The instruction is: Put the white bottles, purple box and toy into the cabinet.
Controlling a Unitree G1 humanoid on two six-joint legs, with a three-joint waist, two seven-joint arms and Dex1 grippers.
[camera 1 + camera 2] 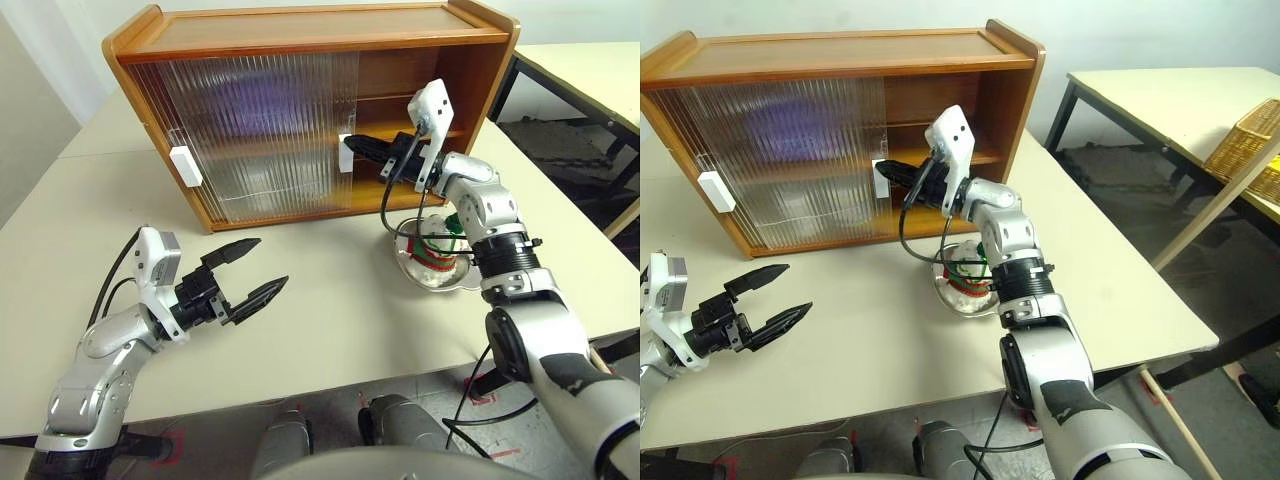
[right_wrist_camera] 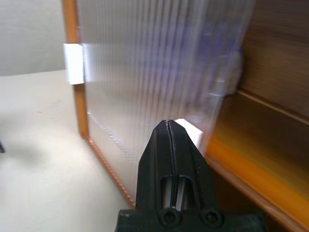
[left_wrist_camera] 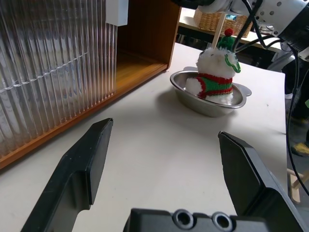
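Both fingers together, right end effector [image 1: 352,143] touches cabinet [image 1: 300,45] door handle [image 1: 345,154].

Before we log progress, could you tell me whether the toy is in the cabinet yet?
Not yet. The toy sits upright in the steel bowl on the table, outside the cabinet.

No legible text, label, brand mark, number or sign appears on any surface in these views.
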